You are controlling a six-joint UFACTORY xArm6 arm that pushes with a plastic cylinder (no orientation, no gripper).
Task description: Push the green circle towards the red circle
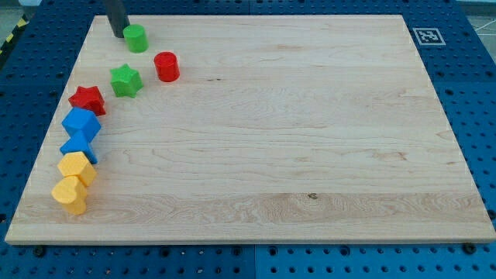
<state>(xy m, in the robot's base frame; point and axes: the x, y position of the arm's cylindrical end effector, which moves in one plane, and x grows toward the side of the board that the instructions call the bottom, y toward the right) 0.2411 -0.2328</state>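
Observation:
The green circle sits near the board's top left corner. The red circle lies a short way below and to its right, with a gap between them. My tip comes down from the view's top edge and rests just left of the green circle, at or very near its left side.
A green star lies left of the red circle. Down the left edge run a red star, two blue blocks, a yellow block and a yellow heart. A fiducial tag marks the wooden board's top right corner.

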